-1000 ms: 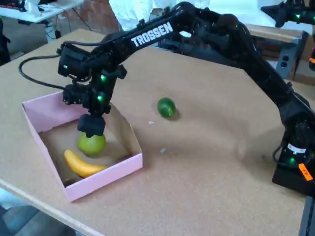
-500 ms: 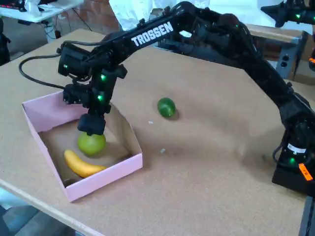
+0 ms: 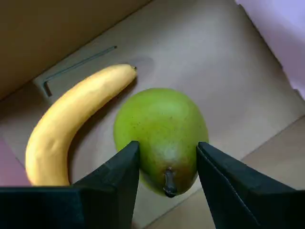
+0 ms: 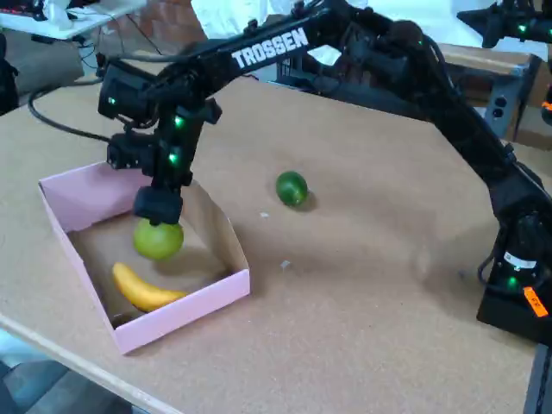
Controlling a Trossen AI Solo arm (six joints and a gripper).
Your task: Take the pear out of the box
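Gripper: I see my gripper (image 3: 167, 164) clamped on the pear's narrow stem end, 1 black finger (image 3: 116, 176) pressed to each side.
Pear: the pear (image 4: 158, 239) hangs under the gripper (image 4: 158, 207), over the box floor, beside the banana (image 3: 71, 119); I cannot tell if it touches the floor.
Box: the pink box (image 4: 185, 315) sits at the left of the worktop (image 4: 362, 328) in the fixed view.
Lime: 1 lime (image 4: 291, 187) lies outside, well apart from the box.
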